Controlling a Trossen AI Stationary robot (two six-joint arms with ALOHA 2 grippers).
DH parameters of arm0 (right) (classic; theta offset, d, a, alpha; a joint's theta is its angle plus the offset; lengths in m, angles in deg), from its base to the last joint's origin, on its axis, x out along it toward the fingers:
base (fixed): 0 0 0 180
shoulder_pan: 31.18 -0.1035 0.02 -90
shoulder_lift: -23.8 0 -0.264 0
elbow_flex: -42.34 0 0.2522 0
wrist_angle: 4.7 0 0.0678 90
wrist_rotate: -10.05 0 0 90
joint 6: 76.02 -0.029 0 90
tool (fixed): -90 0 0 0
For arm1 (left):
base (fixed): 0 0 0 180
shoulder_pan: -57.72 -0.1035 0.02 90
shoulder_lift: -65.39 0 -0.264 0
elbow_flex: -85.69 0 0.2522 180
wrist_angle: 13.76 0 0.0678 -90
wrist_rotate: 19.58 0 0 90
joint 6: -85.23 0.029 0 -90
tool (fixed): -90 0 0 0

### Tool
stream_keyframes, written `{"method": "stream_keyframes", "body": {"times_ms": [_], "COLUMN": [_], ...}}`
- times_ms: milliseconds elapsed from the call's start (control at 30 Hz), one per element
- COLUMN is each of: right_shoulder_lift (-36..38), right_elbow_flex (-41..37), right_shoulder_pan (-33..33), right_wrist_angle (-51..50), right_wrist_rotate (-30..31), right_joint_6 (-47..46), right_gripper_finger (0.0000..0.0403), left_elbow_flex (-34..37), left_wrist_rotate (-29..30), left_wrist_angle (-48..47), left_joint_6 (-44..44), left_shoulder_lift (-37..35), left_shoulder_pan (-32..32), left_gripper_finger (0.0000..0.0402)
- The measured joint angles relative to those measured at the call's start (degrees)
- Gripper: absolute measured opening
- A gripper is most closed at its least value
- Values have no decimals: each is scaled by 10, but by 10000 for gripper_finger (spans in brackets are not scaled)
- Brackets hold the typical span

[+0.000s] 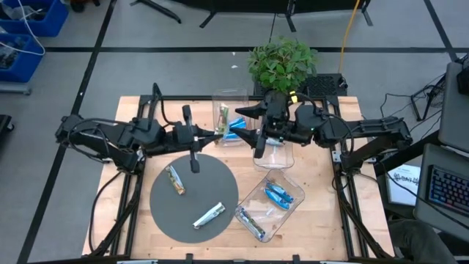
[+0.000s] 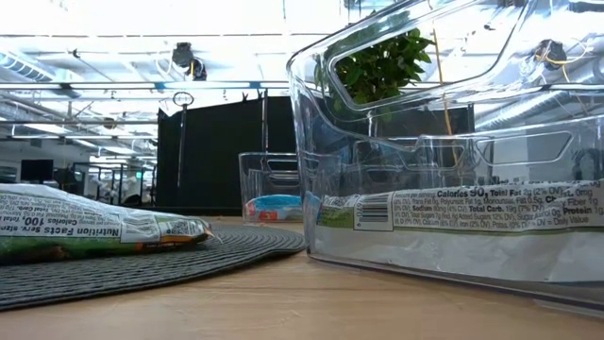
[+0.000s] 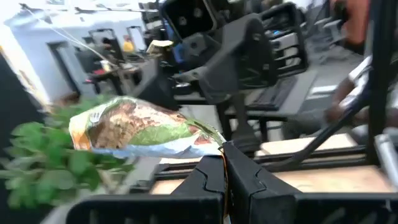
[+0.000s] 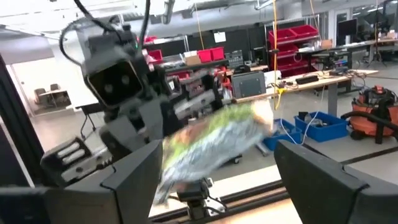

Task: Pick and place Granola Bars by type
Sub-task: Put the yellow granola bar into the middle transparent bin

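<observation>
My left gripper (image 1: 218,135) is raised above the table's middle and shut on a green-and-tan granola bar (image 3: 134,127). My right gripper (image 1: 253,130) faces it, open. In the right wrist view the bar (image 4: 214,146) shows blurred between my open fingers; whether it reaches between them I cannot tell. Two more bars, one tan (image 1: 174,180) and one silvery (image 1: 208,215), lie flat on the round grey mat (image 1: 194,183). Blue bars (image 1: 278,193) and a silvery one (image 1: 250,222) lie in the near clear bin (image 1: 289,213). The far bin (image 1: 233,95) holds a blue bar (image 1: 237,126). My left gripper pinches the bar's crimped end seam (image 3: 214,144) between its two fingertips (image 3: 205,168). The fingers come level from the table's left and point across the bar. The bar sticks out sideways from the fingers, roughly level, lifted clear of the table and bins.
A third clear bin (image 1: 275,155) stands below my right gripper. A potted plant (image 1: 282,62) sits at the far edge behind both grippers. In the low view a bar (image 2: 94,231) lies on the mat, with the near bin's wall (image 2: 453,142) close on the right.
</observation>
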Motion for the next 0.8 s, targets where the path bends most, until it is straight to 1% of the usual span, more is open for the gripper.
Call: {"method": "stream_keyframes", "body": {"times_ms": [100,233,367,500,600,800], "right_shoulder_lift": [-2,-2,-11,-30,-41,-41], "right_elbow_flex": [0,0,0,0,0,0], "right_shoulder_pan": [0,-1,-1,-1,-1,0], "right_wrist_angle": [-1,-2,1,30,55,61], "right_wrist_rotate": [0,0,1,1,1,2], "right_joint_6": [-3,-23,-38,-42,-31,-28], "right_gripper_finger": [302,302,302,302,302,302], "left_elbow_flex": [0,0,0,0,0,0], "left_wrist_rotate": [29,37,43,70,83,106], "left_wrist_angle": [-1,-9,-15,-20,-19,-41], "left_joint_6": [29,60,136,221,236,252], "left_shoulder_lift": [-1,0,0,9,12,15], "left_shoulder_pan": [3,2,3,11,14,30], "left_gripper_finger": [0,0,0,0,0,0]}}
